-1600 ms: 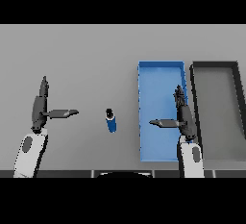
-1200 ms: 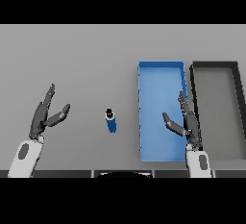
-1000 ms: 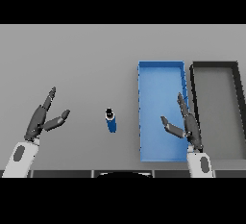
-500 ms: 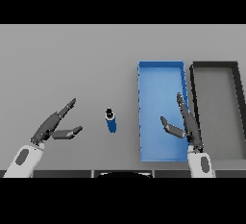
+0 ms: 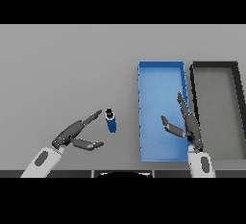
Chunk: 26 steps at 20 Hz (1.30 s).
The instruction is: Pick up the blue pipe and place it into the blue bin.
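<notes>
A small blue pipe (image 5: 111, 120) with a dark end stands on the grey table, left of the blue bin (image 5: 161, 79). My left hand (image 5: 72, 134) is open, low at the left; its straight fingers reach toward the pipe and the tips stop just short of it, with the thumb spread below. My right hand (image 5: 185, 124) is open too, fingers straight, hovering over the blue bin's right side near its front end. Neither hand holds anything.
A dark grey bin (image 5: 218, 69) stands right beside the blue bin, at the table's right edge. The grey table (image 5: 62, 64) stretches wide behind and to the left of the pipe.
My left hand has tilted down and swung right, so its fingertips now lie close to the pipe. The right hand has sunk slightly and barely shifted. The pipe has not moved.
</notes>
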Tool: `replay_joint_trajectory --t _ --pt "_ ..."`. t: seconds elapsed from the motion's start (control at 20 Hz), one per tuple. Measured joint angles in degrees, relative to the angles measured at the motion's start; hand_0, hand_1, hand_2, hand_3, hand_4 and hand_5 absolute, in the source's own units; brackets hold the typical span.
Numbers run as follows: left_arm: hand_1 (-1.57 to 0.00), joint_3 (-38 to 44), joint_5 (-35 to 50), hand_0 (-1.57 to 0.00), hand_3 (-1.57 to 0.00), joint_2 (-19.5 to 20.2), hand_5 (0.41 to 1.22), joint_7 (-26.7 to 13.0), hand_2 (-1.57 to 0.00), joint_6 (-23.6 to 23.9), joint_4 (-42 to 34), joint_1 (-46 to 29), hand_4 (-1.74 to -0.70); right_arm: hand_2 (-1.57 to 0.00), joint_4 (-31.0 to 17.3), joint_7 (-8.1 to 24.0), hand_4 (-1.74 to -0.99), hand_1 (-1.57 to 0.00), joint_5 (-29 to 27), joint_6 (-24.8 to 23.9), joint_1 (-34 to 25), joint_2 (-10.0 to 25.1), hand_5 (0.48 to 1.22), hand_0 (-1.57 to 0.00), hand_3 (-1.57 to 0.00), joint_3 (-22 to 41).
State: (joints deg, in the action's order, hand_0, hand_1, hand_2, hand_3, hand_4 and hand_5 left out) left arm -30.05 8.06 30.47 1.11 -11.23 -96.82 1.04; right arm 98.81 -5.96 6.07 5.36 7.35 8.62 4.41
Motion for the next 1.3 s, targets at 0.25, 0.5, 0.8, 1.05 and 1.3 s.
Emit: replay_joint_trajectory --t 0.25,0.5,0.8,1.05,1.3 --pt "0.00 -2.50 -2.71 0.00 0.00 -6.00 0.450 -1.96 0.00 0.56 5.75 3.98 -1.11 0.00 0.63 0.30 -1.276 0.00 -0.34 0.09 0.86 -0.48 0.609 0.00 0.00 0.12" --pt "0.00 -3.46 -4.47 0.00 0.00 -12.02 0.442 -1.00 0.00 1.13 12.76 8.61 -1.08 0.00 1.06 -0.14 -1.265 0.00 -0.62 0.60 2.09 -0.22 0.597 0.00 0.00 0.02" --pt "-0.16 -2.96 -2.66 -0.02 -0.26 -17.34 0.607 3.40 -0.29 0.52 17.64 10.86 -1.21 0.00 0.78 -0.43 -1.261 0.00 -0.72 0.61 2.30 0.07 0.600 0.00 0.00 -0.41" --pt "-1.07 -1.61 -0.88 -0.99 -1.10 -21.09 1.020 4.06 -1.12 2.56 19.36 10.21 -1.53 0.00 0.66 -0.61 -1.262 0.00 -0.75 0.57 1.58 -0.21 0.611 0.00 0.00 -0.27" --pt "-1.41 -2.97 -2.88 -1.38 -1.34 -21.33 1.155 7.39 -1.42 4.82 18.84 9.67 -1.67 0.00 0.10 -0.88 -1.252 0.00 -0.15 0.31 1.17 -0.60 0.619 0.00 0.00 0.10"
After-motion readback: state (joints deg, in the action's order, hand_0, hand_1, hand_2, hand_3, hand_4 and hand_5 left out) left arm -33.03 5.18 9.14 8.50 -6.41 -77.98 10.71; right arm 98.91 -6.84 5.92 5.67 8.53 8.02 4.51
